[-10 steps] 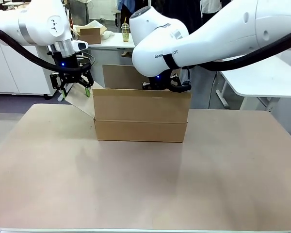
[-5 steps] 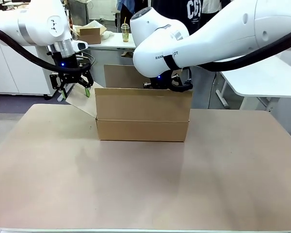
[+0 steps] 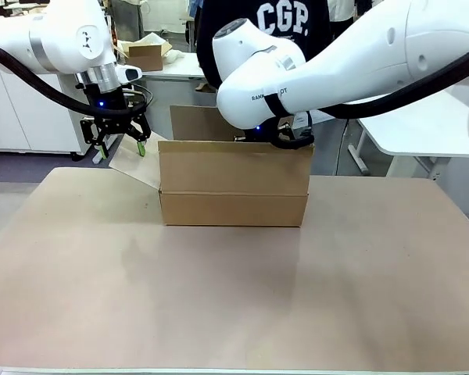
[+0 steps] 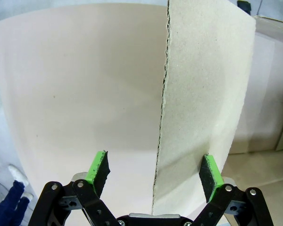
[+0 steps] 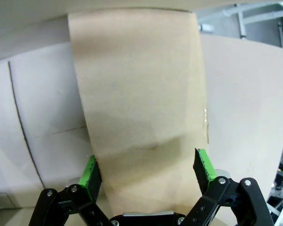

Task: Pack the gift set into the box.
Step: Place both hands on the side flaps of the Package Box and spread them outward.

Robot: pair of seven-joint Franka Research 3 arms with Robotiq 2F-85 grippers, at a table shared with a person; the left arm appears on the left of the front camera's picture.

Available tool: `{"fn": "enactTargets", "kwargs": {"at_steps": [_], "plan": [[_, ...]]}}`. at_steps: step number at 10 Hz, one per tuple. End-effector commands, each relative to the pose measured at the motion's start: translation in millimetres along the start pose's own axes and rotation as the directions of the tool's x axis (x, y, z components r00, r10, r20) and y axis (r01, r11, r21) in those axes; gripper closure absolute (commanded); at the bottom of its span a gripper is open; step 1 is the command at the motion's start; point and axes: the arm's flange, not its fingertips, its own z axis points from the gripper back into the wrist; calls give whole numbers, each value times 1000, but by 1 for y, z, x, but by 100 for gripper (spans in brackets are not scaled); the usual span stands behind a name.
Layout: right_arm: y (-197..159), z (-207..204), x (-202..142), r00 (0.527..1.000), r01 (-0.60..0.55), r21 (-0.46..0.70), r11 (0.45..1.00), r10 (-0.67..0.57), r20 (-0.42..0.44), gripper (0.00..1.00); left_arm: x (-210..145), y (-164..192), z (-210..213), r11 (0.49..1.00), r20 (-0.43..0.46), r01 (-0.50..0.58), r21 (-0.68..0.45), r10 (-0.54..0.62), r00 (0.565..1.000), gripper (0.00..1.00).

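Left wrist view shows the left gripper [image 4: 154, 173] with its jaws spread wide. The green pads [image 4: 98, 165] stand far apart and grip nothing. The raw corrugated edge of a pale cardboard flap [image 4: 203, 94] runs up between the two fingers. Whether either pad touches the flap cannot be told.

In the right wrist view the right gripper [image 5: 146, 175] is likewise wide open, closed on nothing. A brown flap [image 5: 137, 103] fills almost the whole gap between its pads [image 5: 202, 167]. Contact with them is not clear.

In the front view the box [image 3: 233, 183] stands upright on the tan table [image 3: 219, 305], towards the far side and near the middle. It is plain brown corrugated cardboard. Its front flap is raised, its back flap stands behind, and its left flap slants outwards under the left gripper. The right gripper sits just behind the top edge at the box's right end, partly hidden by the front flap. A person [image 3: 285, 23] in a dark printed top stands beyond the box.
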Motion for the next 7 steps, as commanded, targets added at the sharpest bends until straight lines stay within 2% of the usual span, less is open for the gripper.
{"fn": "enactTargets", "kwargs": {"at_steps": [1, 7], "plan": [[-4, -14, 1, 999, 40, -16, 999, -40, 4, 0, 0, 1, 1, 1000, 9, -15, 18, 15, 1000, 0], [-4, -20, 1, 997, 20, -27, 999, -22, -67, 0, 0, 1, 1, 1000, 9, -15, 18, 15, 1000, 0]]}}
